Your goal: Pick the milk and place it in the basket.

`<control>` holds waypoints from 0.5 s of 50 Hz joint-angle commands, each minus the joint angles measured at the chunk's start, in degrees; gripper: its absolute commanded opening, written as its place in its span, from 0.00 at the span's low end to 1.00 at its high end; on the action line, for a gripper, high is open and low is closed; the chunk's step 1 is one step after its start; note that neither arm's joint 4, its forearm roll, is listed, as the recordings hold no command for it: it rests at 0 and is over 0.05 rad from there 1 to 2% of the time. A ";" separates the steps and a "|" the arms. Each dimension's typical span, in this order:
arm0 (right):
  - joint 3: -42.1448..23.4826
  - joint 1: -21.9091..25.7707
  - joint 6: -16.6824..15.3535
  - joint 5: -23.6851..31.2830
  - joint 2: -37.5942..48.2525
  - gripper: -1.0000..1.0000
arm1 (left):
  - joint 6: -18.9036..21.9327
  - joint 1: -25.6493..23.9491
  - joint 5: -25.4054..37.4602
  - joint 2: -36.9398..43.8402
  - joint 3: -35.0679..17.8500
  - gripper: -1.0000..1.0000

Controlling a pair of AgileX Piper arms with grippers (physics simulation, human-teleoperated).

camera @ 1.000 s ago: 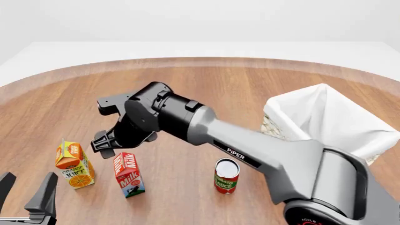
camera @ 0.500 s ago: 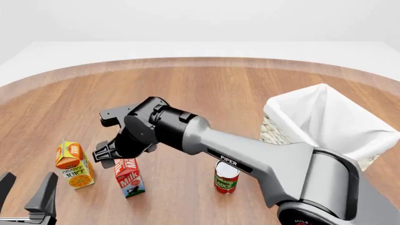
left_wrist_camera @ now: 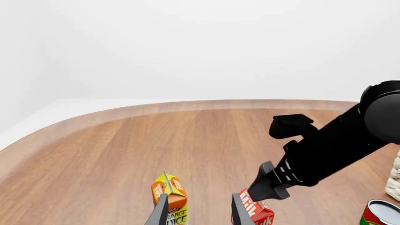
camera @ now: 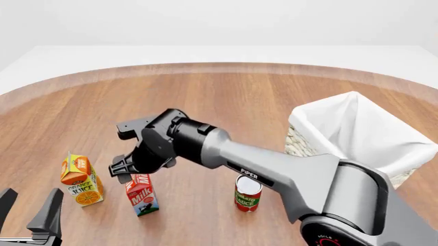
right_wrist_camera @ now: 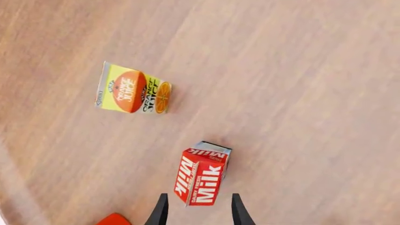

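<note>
The left gripper [camera: 27,215] waited with its fingers parted and empty at the near edge of the bench [camera: 274,97], on the near side of the milk [camera: 141,194]. The milk stood upright, between the juice carton [camera: 81,180] and the red can [camera: 247,192], well apart from the basket [camera: 356,136]. The right gripper [camera: 126,148] hung just above the milk with fingers wide and holding nothing, so the step seemed to be the approach; next it probably needed to go down and close, though one finger hid the carton's top.

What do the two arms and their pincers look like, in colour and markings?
The right arm has black link casings and joints, white "PIPER" lettering and a black wrist. Its right pincer is black with flat fingers. The left pincer shows dark, flat, tapered fingers; its arm is out of view.
</note>
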 commanded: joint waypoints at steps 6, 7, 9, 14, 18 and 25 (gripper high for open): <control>2.38 0.38 1.53 -2.45 0.05 1.00 | 0.00 0.00 0.00 0.00 0.00 1.00; 2.49 0.36 1.56 -2.59 0.11 1.00 | 0.00 0.00 0.00 0.00 0.00 1.00; 2.97 0.39 1.81 -3.10 0.11 1.00 | 0.00 0.00 0.00 0.00 0.00 1.00; 3.57 0.22 2.21 -3.78 0.06 1.00 | 0.00 0.00 0.00 0.00 0.00 1.00; 3.84 0.23 2.56 -4.28 0.13 1.00 | 0.00 0.00 0.00 0.00 0.00 1.00; 4.43 0.20 3.13 -5.34 0.79 1.00 | 0.00 0.00 0.00 0.00 0.00 1.00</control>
